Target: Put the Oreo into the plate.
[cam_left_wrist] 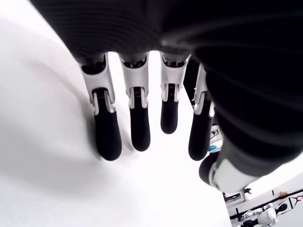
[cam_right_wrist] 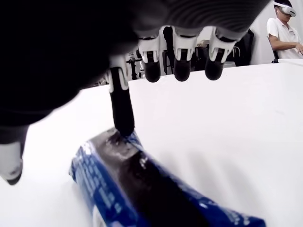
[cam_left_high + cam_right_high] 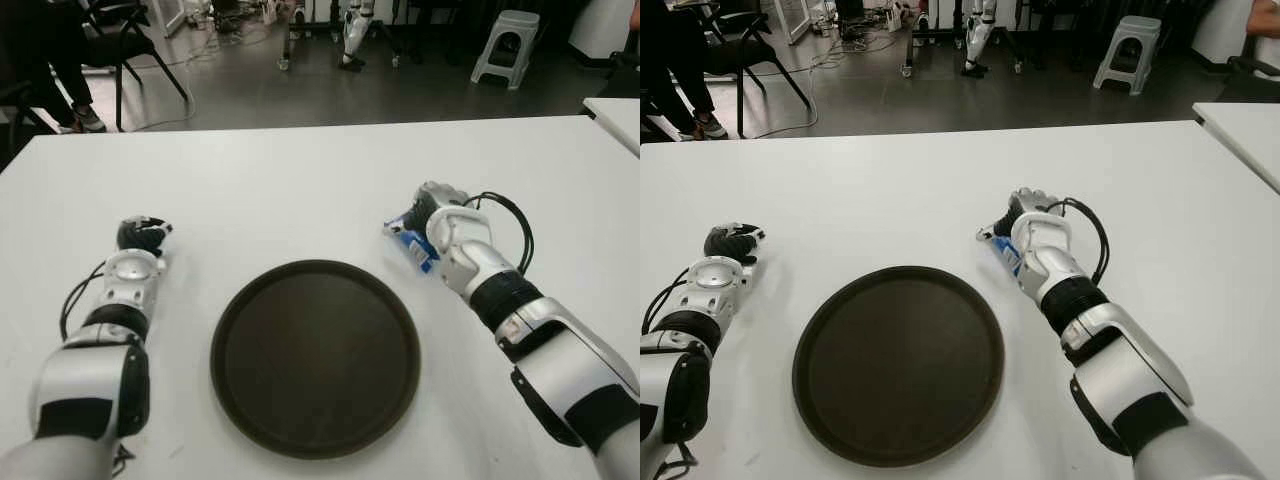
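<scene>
Right hand (image 3: 432,212) fingers spread over blue Oreo pack (image 2: 142,189) right of plate (image 3: 315,355), one fingertip touching, not clamped; light, crinkly, slippery wrapper, biscuits brittle, so grip gently across its middle; left hand (image 3: 142,236) open, left of plate

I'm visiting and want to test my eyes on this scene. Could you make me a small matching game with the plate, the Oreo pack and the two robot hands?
Things:
1. plate
2. Oreo pack
3. left hand
4. right hand

Descriptions:
A. blue wrapper, lying on the white table
B. over the pack, one fingertip touching it
C. dark, round, holding nothing
D. fingers spread, holding nothing, left of the plate

Pairs: 1-C, 2-A, 3-D, 4-B
</scene>
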Tool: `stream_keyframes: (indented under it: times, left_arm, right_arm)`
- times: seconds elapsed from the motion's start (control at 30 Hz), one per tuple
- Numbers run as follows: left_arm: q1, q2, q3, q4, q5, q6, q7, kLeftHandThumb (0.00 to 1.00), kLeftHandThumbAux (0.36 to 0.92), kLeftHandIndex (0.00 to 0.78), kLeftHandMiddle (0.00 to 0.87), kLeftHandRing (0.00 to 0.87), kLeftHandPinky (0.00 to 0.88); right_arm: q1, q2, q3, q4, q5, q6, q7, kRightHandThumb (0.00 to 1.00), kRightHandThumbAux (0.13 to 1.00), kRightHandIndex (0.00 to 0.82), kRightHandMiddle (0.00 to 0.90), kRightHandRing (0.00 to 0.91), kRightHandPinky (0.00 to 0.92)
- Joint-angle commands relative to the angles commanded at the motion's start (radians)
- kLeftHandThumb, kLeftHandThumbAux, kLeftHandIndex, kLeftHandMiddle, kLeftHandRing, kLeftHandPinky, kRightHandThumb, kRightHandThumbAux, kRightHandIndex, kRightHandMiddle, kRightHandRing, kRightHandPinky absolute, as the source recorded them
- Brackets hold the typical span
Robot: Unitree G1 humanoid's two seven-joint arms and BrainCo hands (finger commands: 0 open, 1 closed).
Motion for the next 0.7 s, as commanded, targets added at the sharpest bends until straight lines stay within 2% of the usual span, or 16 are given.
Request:
stream_keyframes:
  times: [0.23,0.7]
  left_arm:
    - [0.001,0.001,-0.003,-0.001,0.003,-0.005,0.002,0.690,0.720,0.410,0.200,0.257,0.273]
    - [0.006,0.006,0.008,0.002,-0.006,-0.007,-0.005,0.694,0.717,0.411,0.216,0.259,0.268]
  right_arm:
    - [-0.011,0.006,0.004,0.025,-0.001,0.015,0.008,0.000,0.445,0.474,0.000,0.000,0.000]
    - [-0.033,0.013,0.001,0.096,0.004,0.026,0.000,0.000,0.434,0.462,0.000,0.000,0.000]
